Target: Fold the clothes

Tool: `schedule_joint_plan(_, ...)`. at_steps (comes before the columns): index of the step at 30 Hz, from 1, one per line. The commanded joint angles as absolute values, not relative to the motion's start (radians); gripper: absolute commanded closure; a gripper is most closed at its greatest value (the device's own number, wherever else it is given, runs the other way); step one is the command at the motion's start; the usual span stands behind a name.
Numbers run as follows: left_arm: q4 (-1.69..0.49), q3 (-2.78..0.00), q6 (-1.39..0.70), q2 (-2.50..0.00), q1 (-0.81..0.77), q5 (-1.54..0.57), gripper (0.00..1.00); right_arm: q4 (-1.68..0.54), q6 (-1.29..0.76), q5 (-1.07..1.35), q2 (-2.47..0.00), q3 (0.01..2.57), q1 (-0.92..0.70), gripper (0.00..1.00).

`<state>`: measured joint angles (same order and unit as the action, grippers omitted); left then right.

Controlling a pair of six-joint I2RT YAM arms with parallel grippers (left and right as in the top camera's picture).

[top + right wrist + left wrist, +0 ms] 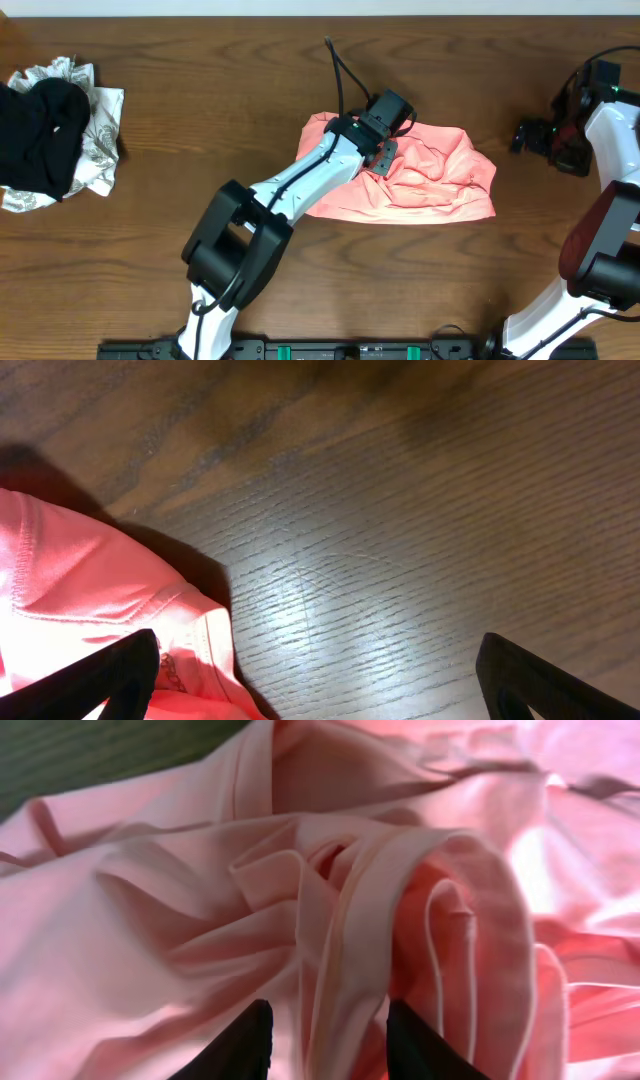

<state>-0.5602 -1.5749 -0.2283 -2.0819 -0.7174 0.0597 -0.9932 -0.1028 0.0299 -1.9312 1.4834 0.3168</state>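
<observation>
The clothes, a salmon-pink T-shirt [430,180], lie crumpled on the brown table right of centre, with no lettering showing. My left gripper [383,160] reaches down onto the shirt's upper left part. In the left wrist view its dark fingers [250,1045] stand apart, with a raised ridge of pink fabric [350,920] between them; the gripper [330,1025] is open. My right gripper [522,138] hovers over bare wood just right of the shirt. In the right wrist view it [318,660] is wide open and holds nothing. A hem of the shirt [90,600] lies by its left finger.
A heap of other garments, black over white patterned cloth [55,130], lies at the table's far left. Bare wood [200,120] separates the heap from the shirt. The table's back edge [320,14] runs along the top.
</observation>
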Motion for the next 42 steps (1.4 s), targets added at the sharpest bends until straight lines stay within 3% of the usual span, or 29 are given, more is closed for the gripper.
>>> schedule_joint_plan(1, -0.559, -1.557, -0.222, -2.126, -0.720, 0.072, 0.62, -0.990, -0.119, 0.035, -1.922, 1.477, 0.319, 0.01)
schedule_joint_plan(3, -0.558, -1.557, -0.222, -2.128, -0.720, 0.072, 0.67, -0.991, -0.119, 0.035, -1.922, 1.477, 0.319, 0.01)
schedule_joint_plan(6, -0.542, -1.560, -0.222, -2.128, -0.719, 0.072, 0.92, -0.990, -0.119, 0.035, -1.922, 1.477, 0.319, 0.01)
schedule_joint_plan(7, -0.541, -1.564, -0.222, -2.128, -0.720, 0.072, 0.94, -0.990, -0.119, 0.035, -1.922, 1.477, 0.319, 0.01)
schedule_joint_plan(37, -0.448, -1.637, -0.236, -2.118, -0.834, 0.068, 0.94, -0.987, -0.120, 0.035, -1.922, 1.477, 0.316, 0.01)
schedule_joint_plan(42, -0.435, -1.636, -0.238, -2.133, -0.847, 0.064, 0.88, -0.987, -0.127, 0.035, -1.922, 1.477, 0.313, 0.01)
